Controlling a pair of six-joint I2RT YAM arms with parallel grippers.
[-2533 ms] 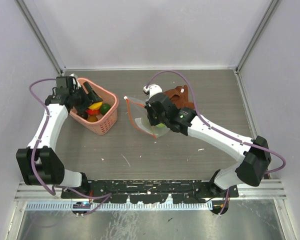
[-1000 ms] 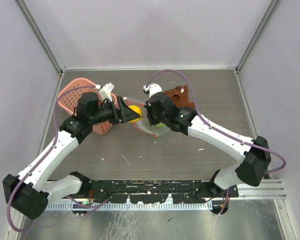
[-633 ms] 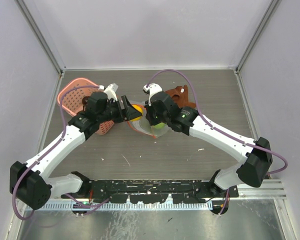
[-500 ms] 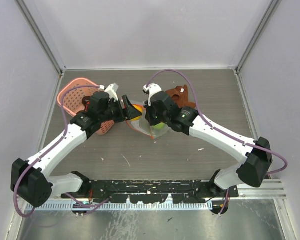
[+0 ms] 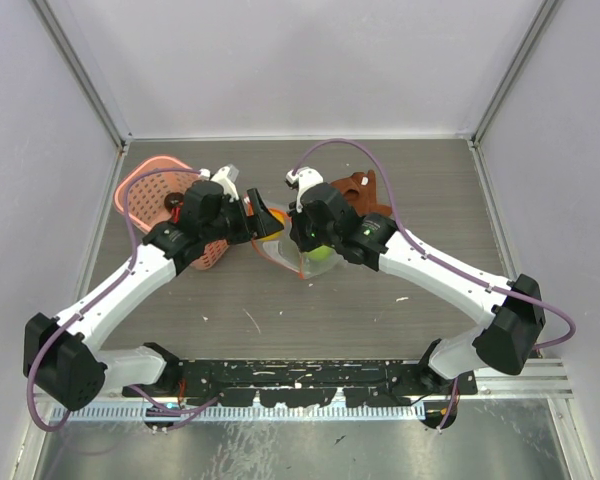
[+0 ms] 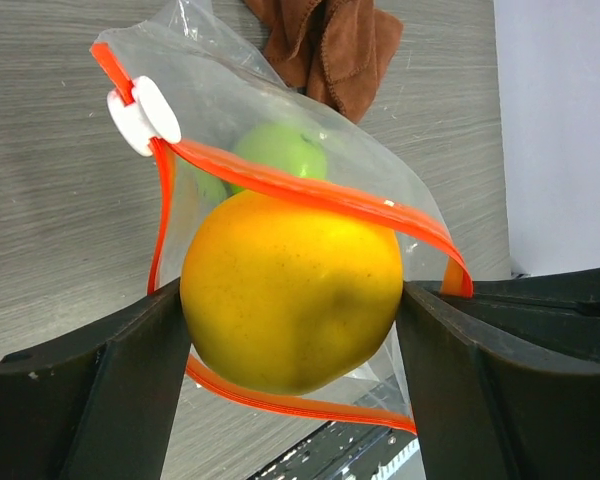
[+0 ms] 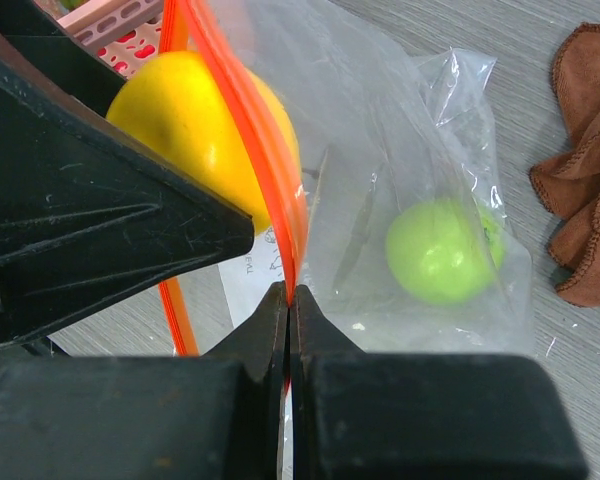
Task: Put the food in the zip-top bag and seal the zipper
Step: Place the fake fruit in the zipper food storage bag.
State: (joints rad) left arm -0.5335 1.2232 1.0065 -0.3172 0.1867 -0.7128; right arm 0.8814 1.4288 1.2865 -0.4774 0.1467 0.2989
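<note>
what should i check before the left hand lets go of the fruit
1. Left hand grip on yellow-orange fruit: ok, between both fingers.
2. Right hand holding bag open: ok, jaws shut on the zipper.
3. Mouth wide enough: ok, zipper loops around the fruit.
4. Fruit fully past the mouth: cannot tell.
5. Room inside: ok, green fruit sits at the far end.
6. White tab clear: ok, at one end.

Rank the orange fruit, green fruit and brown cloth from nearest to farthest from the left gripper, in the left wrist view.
1. orange fruit, held in the left gripper.
2. green fruit, inside the bag.
3. brown cloth, beyond the bag.
</note>
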